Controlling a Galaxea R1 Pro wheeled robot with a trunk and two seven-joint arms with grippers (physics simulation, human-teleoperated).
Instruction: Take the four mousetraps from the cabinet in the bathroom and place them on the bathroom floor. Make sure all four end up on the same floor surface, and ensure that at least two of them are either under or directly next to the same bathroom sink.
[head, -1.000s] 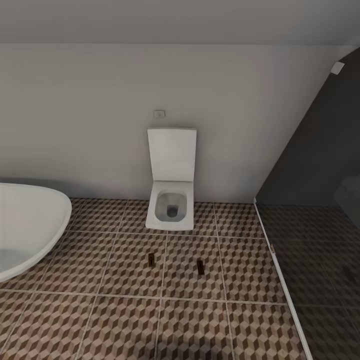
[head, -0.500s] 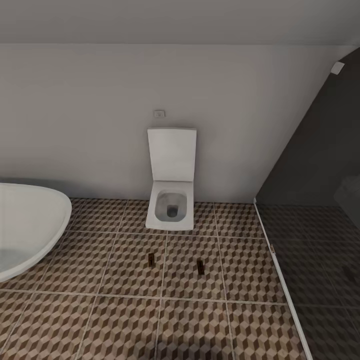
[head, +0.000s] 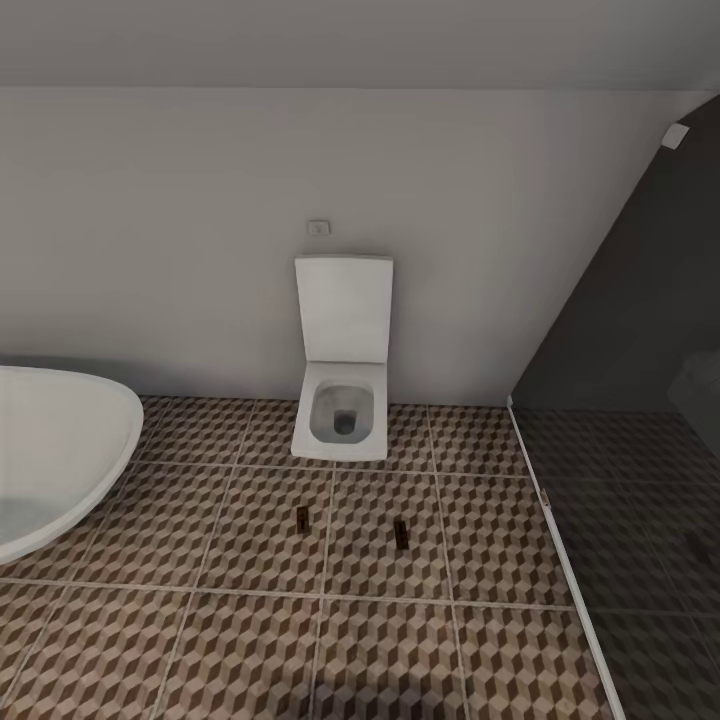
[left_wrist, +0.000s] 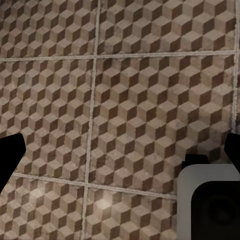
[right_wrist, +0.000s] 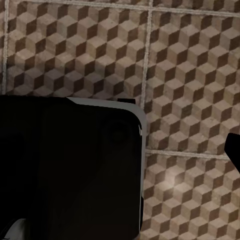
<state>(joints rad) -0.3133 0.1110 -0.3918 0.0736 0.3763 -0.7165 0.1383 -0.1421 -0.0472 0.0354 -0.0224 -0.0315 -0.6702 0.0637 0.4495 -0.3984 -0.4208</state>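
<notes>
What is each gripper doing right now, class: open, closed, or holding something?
Left gripper: open, its dark fingertips far apart over the tiled floor, nothing between them.
Right gripper: cannot be told; one dark fingertip shows over the floor.

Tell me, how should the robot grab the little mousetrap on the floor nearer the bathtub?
Probably from straight above, pinching the two long edges of the mousetrap. It lies flat on the bathroom floor as a thin narrow strip, so only its sides offer a grip. Details are too small to see.
</notes>
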